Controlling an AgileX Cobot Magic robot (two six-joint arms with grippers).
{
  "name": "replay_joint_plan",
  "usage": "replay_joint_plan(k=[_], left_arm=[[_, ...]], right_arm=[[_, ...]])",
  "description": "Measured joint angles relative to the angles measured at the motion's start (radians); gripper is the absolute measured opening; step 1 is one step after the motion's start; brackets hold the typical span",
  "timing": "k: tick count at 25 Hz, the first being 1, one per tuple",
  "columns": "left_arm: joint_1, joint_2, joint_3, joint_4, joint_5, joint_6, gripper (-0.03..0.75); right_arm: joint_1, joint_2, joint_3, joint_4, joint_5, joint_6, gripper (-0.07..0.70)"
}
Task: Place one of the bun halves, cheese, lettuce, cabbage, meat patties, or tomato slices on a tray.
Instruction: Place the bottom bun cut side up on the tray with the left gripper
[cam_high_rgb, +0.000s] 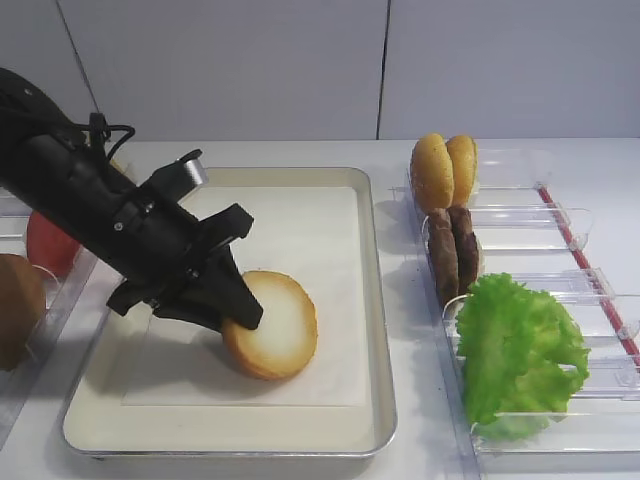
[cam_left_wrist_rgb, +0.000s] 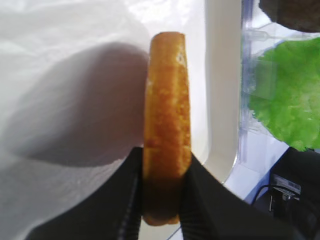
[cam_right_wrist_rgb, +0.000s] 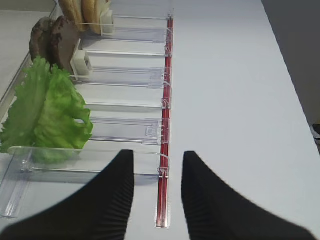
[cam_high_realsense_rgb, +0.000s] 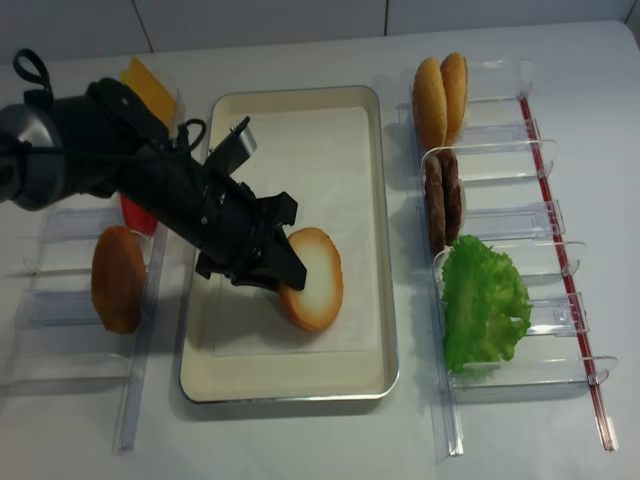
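Pale-faced bun half stands tilted on edge over the cream tray.

1. Large rectangular cream-coloured tray: silver metal rim with a dull sheen, lined with matt white paper that looks slightly crinkled in the left wrist view.
2. Round bun half: pale, matt cut face; golden-brown rim with a porous, crumb-like surface.
3. Narrow clear plastic divided bins: glossy and transparent, with a red strip along one edge.
4. Frilly bright green lettuce leaf: ruffled, faintly glossy.
5. Two dark brown round meat patties: rough, matt.
6. Black left gripper: matt; the black right gripper shows finely ribbed finger faces.
7. White tabletop: smooth, matt.
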Motion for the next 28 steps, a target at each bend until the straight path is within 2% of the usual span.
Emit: replay_joint_plan(k=[5,17,20,28], left_arm=[[0.000,0.000,-0.003,0.047,-0.027,-0.038,0.128],[-0.002,0.000,-0.009,0.123,-0.054,-0.119,0.135],[-0.002,0.000,-0.009,0.144,-0.060,-0.125,0.177],[-0.002,0.006,-0.009,0.198,-0.073,-0.165,0.366]], right_arm=[[0.000,0.000,0.000,0.000,0.000,0.000,0.268],[0.000,0.000,0.000,0.000,0.000,0.000,0.268],[0.000,0.000,0.000,0.000,0.000,0.000,0.268],[0.000,0.000,0.000,0.000,0.000,0.000,0.268]])
